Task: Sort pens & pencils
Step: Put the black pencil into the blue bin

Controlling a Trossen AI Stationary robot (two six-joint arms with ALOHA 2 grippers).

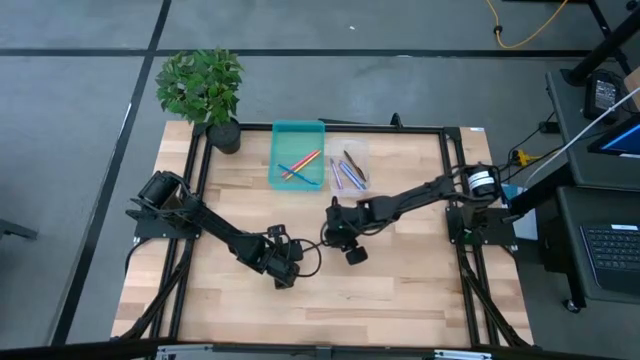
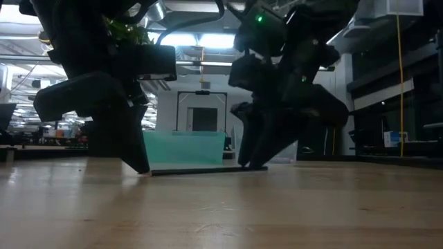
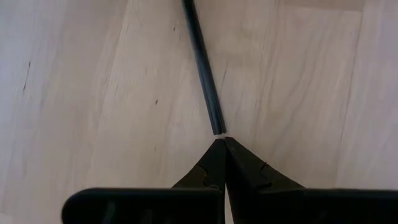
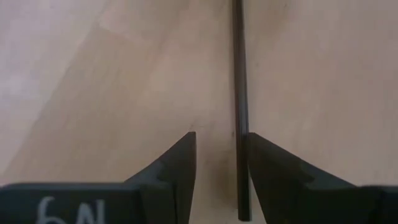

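Fingers of left gripper (image 3: pixel 221 142) closed at black pen (image 3: pixel 204 71) tip; right gripper (image 4: pixel 221 146) open beside it — centre jaws before closing.

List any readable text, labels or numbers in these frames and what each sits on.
"6N" or similar: pale handwritten marks on the right gripper's dark body, right wrist view, cut off by the picture's edge, so the reading is uncertain.
No text on the black pen or pencil, the teal tray or the table.
Screens beside the table in the high view: too small to read.
Room behind in the low view: nothing legible.
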